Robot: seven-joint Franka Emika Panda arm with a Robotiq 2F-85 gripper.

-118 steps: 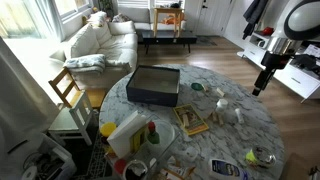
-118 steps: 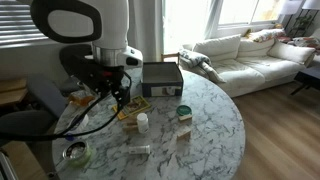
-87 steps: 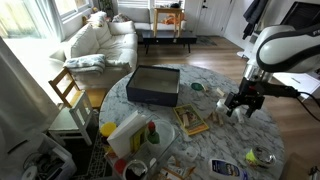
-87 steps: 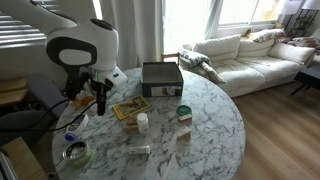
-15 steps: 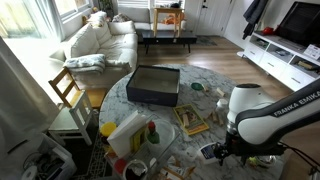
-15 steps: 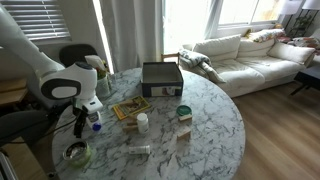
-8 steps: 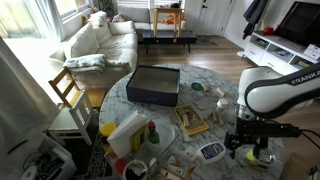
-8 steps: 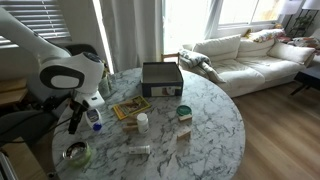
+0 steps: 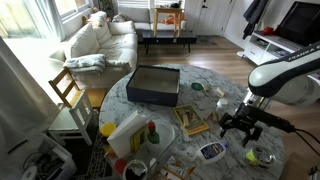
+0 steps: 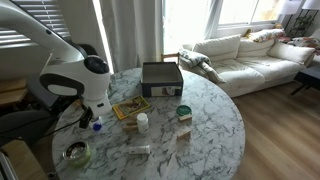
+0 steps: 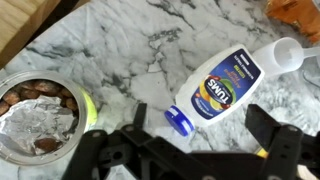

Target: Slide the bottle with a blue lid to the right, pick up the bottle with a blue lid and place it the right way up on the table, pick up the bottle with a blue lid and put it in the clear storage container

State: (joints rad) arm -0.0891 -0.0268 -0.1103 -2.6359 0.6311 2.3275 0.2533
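Observation:
The bottle with a blue lid (image 11: 222,83) lies on its side on the marble table, white with a blue label, its cap (image 11: 180,120) pointing toward the camera. It also shows near the table's front edge in an exterior view (image 9: 211,152). My gripper (image 11: 200,122) is open and empty, hovering above the cap end with one dark finger on each side and not touching it. In an exterior view the gripper (image 9: 242,132) hangs above the table to the right of the bottle. The clear storage container (image 9: 153,86) stands beside the white box on the table, also seen in an exterior view (image 10: 161,79).
A foil-lined can (image 11: 35,115) of small brown pieces stands close beside the bottle, near the table edge (image 9: 262,155). A book (image 9: 192,121), a small white bottle (image 10: 142,122), a tilted white box (image 9: 125,131) and red and green items (image 9: 152,133) also sit on the table.
My gripper was down at the bottle a second ago. It has since lifted away and moved off to the side, open, leaving the bottle lying on the table.

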